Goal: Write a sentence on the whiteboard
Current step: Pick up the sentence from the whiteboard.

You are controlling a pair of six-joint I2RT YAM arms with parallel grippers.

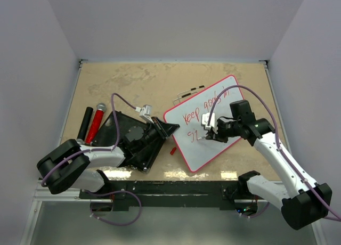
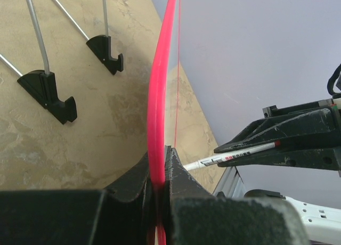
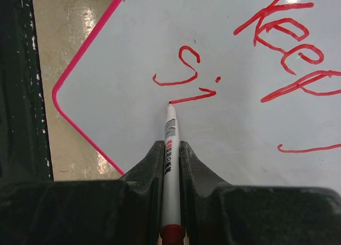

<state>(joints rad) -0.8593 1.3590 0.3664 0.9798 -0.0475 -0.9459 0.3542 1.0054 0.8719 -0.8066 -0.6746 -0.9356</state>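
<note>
Left tool point(image 2: 160, 168) pinches the whiteboard point(image 1: 205, 152) by its rim. Right tool point(image 3: 170, 149), closed on a marker point(image 3: 170, 130), presses the tip to the sentence point(image 3: 184, 80). Black slab point(image 1: 120, 129) and red cylinder point(image 1: 96, 122) lie left.

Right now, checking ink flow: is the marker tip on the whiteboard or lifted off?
On: the marker touches the whiteboard, its tip ending a red stroke.

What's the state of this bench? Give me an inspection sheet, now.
Surface: tan mottled table, glare near the front edge.
Job's things: whiteboard lies askew; sentence unfinished, second line barely begun.
Clutter: black slab, black cylinder, red cylinder, small red piece, wire stand.
Claws: left claw shut on the whiteboard rim; right claw shut on the marker, tip at the last stroke.
Cables: a purple cable loops along each arm.
Surroundings: plain white walls.
</note>
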